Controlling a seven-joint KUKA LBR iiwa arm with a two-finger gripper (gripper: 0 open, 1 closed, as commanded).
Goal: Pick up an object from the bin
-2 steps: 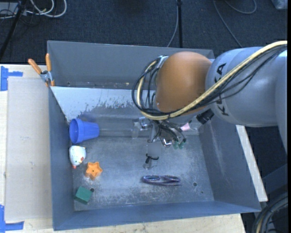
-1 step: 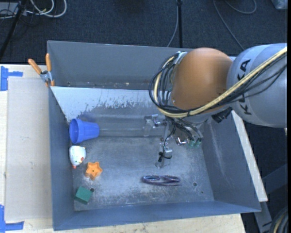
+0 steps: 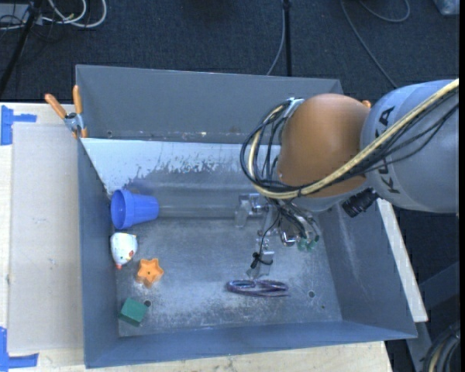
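**A:** While the arm comes into the grey bin from 3 o'clock, where does its gripper sit?

**B:** Low over the bin floor, a little toward 5 o'clock from the centre. Right below it, further toward 5 o'clock, lies a flat purple thing made of thin loops. It may be toy glasses or scissors. The gripper is very near it, but I cannot tell whether they touch.

**A:** Is the gripper apart or together?

**B:** I cannot tell. Nothing shows as held.

**A:** What else is in there?

**B:** Four things lie well apart from the gripper, along the 9 o'clock side. A blue cup lies on its side at 10 o'clock and a white toy sits at 9. A small orange toy is at 8 and a green block at 7.

**A:** What could go wrong from here?

**B:** The purple thing lies flat against the metal, so I judge the gripper may close above it and come up with nothing. It could also press down on a loop and skid the thing away, or pinch a thin loop off-centre, so that it swings and drops on the lift.
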